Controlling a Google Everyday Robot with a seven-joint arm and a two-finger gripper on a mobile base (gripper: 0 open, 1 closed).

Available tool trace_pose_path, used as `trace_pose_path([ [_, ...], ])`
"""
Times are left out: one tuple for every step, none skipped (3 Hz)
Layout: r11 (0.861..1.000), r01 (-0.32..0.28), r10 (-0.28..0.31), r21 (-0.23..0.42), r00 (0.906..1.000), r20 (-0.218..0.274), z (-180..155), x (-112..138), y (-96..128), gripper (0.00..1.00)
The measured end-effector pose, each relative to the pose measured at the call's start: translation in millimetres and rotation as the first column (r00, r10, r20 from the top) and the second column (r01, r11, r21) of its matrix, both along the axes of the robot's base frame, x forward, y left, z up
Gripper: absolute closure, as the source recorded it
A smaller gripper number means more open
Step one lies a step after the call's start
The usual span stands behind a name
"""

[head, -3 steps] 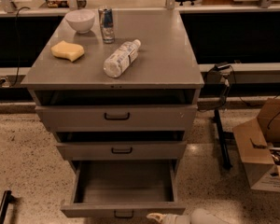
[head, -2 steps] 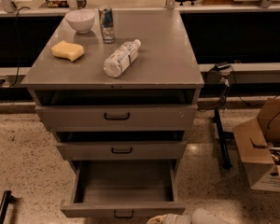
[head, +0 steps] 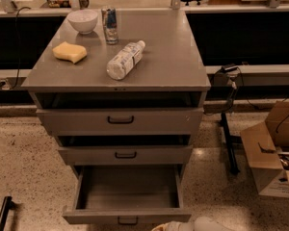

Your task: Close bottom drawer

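**Bottom drawer hanging wide open, me right at its front**

So my fingers (head: 172, 226) are down at the very bottom edge of the view, just a pale sliver with the white arm trailing off to the right. Honestly can't tell if they're spread or pressed together, too little of them shows.

Just beyond them and a bit to the left is the front of the bottom drawer (head: 94, 217), pulled way out of the cabinet with nothing in it. Its small dark handle (head: 127, 220) sits just left of my fingers. Can't say whether I'm touching the front or not.

Further back and higher up are the middle drawer (head: 154, 155) and then the top drawer (head: 159, 121), each with a dark gap above its front.

Beyond those is the grey worktop (head: 176, 57). On it, well left of my fingers' line: a water bottle (head: 125, 60) lying on its side, a yellow sponge (head: 70, 52), then an upright can (head: 110, 25) and a white bowl (head: 83, 20) side by side at the far end.

Off to my right on the floor, a cardboard box (head: 269, 148).
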State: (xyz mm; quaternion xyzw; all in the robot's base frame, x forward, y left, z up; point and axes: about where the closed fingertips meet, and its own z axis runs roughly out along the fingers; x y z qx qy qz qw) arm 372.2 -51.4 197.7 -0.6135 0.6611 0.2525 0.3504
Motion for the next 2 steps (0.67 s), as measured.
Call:
trace_pose_path([
  [0.999, 0.043, -0.043, 0.005, 0.9986, 0.029, -21.7, 10.5, -0.5, 1.00],
  [0.998, 0.067, -0.068, 0.014, 0.9959, 0.060, -40.6, 17.3, -1.3, 1.00],
])
